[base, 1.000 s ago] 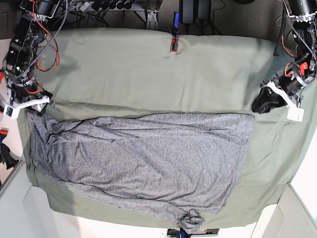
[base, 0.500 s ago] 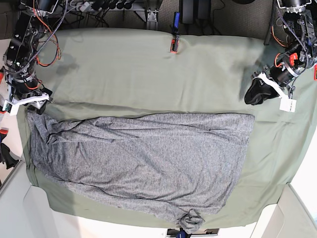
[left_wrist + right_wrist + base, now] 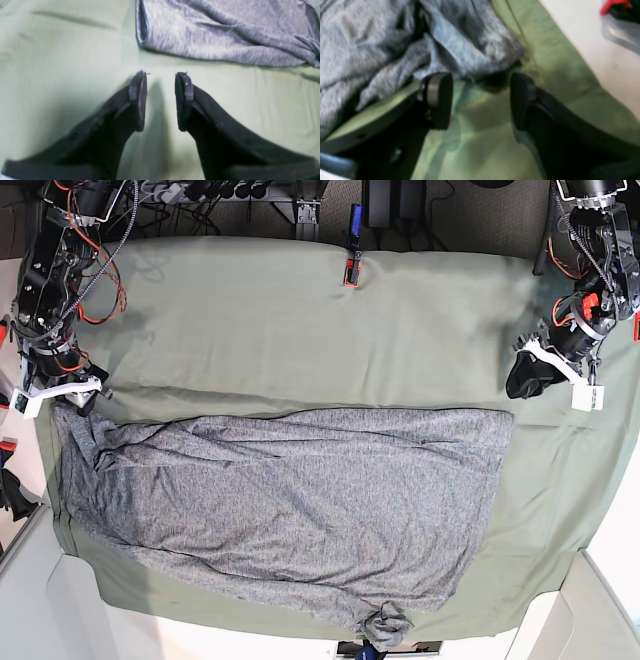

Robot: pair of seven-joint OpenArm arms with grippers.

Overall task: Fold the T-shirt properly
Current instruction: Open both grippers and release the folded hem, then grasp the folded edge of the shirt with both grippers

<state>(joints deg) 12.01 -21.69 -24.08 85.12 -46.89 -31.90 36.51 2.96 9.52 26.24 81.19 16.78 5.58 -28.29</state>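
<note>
The heather-grey T-shirt (image 3: 290, 500) lies spread and wrinkled across the near half of the sage-green table cloth (image 3: 300, 330), with a bunched lump at its near edge. In the base view my left gripper (image 3: 523, 378) hangs at the right, just beyond the shirt's far right corner. In the left wrist view it (image 3: 160, 76) is open and empty over bare cloth, with the shirt's edge (image 3: 212, 32) just ahead. My right gripper (image 3: 72, 394) is at the shirt's far left corner. In the right wrist view it (image 3: 480, 82) is open, with crumpled shirt fabric (image 3: 382, 45) just beyond its fingertips.
A red and black clamp (image 3: 350, 272) holds the cloth at the far edge, with a blue item (image 3: 355, 220) behind it. Cables run along the back. White surfaces (image 3: 40, 600) border the table at the near left and right. The cloth's edge (image 3: 545, 62) lies left of my right gripper.
My left gripper has barely shifted. My right gripper has barely shifted. The shirt has not moved.
</note>
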